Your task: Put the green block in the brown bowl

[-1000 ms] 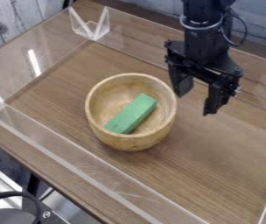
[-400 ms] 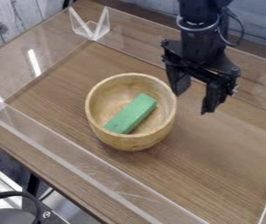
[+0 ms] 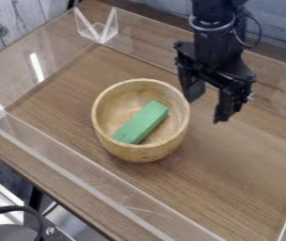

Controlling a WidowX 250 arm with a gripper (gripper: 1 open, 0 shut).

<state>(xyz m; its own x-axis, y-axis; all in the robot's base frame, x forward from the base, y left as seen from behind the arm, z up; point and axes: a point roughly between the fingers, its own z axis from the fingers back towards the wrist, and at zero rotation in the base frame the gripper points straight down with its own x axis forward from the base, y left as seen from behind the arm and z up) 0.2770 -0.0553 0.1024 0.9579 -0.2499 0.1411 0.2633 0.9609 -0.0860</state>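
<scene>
Block (image 3: 142,121), green, likely light and stiff, lies in bowl (image 3: 140,144); best pinched across narrow sides; claw (image 3: 213,98) spread, empty.

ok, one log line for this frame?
green block: lying inside brown bowl | gripper: open, empty, right of bowl, pointing down | task: placement looks done

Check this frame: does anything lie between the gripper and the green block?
Only the brown bowl's near wall. In the camera view, the green block lies inside the bowl, and the open gripper hangs just outside its right rim, holding nothing.
</scene>
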